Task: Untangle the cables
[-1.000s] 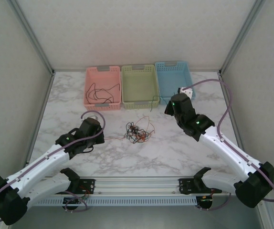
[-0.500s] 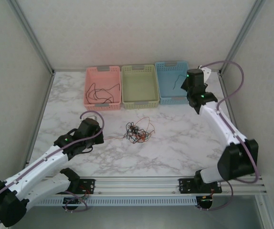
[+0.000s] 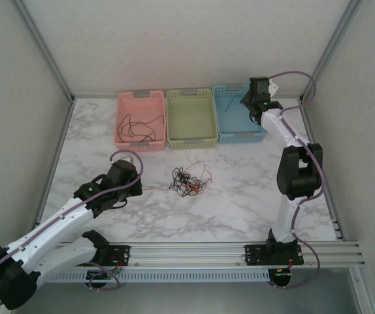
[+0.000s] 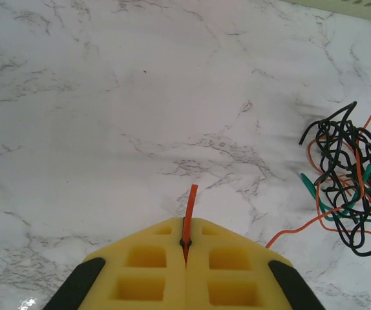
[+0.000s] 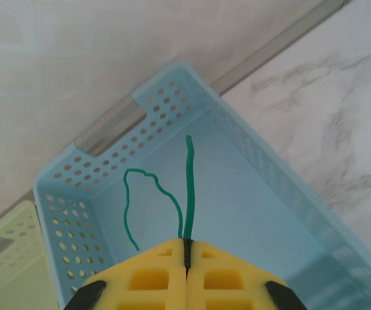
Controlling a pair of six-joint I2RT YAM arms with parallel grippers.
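Cables point(image 3: 189, 180) knotted, middle of surface point(image 3: 240, 203). Left gripper point(image 4: 185, 244) jaws pinched on orange strand point(image 4: 189, 203); right gripper point(image 5: 187, 248) jaws clamp green strand point(image 5: 189, 181) over far blue basket point(image 5: 172, 74). Risk: pulling orange drags whole knot, tightening it; green may cling on release.

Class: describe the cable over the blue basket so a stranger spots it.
At the table's far edge, find the blue basket, rightmost of three. The right gripper pinches a green cable over it; other cables lie tangled mid-table or in the pink basket.
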